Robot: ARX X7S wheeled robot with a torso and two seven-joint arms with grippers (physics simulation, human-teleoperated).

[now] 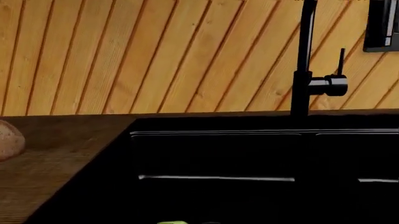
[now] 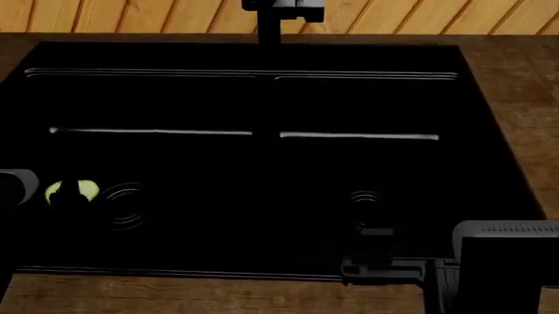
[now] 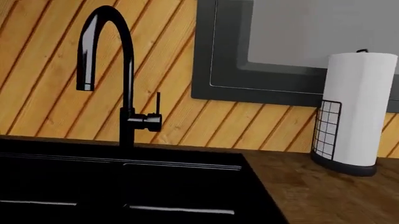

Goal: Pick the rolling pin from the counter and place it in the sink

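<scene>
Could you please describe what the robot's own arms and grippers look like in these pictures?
Only the head view shows them. The right arm is a boxy dark grey block with a lighter, finely ribbed top edge, ending in a thin black bracket-like gripper. The left arm shows just a rounded light grey piece with black parts beyond it. No cables or markings are visible. Neither wrist view shows any fingers.

A glossy black rectangular double-basin sink (image 2: 262, 55) with a centre divider and two ringed drains is set into the brown wood-grain desk (image 2: 515, 85). No rolling pin shows.

Avocado half (image 2: 72, 191), paper towel roll (image 3: 353, 112)
</scene>
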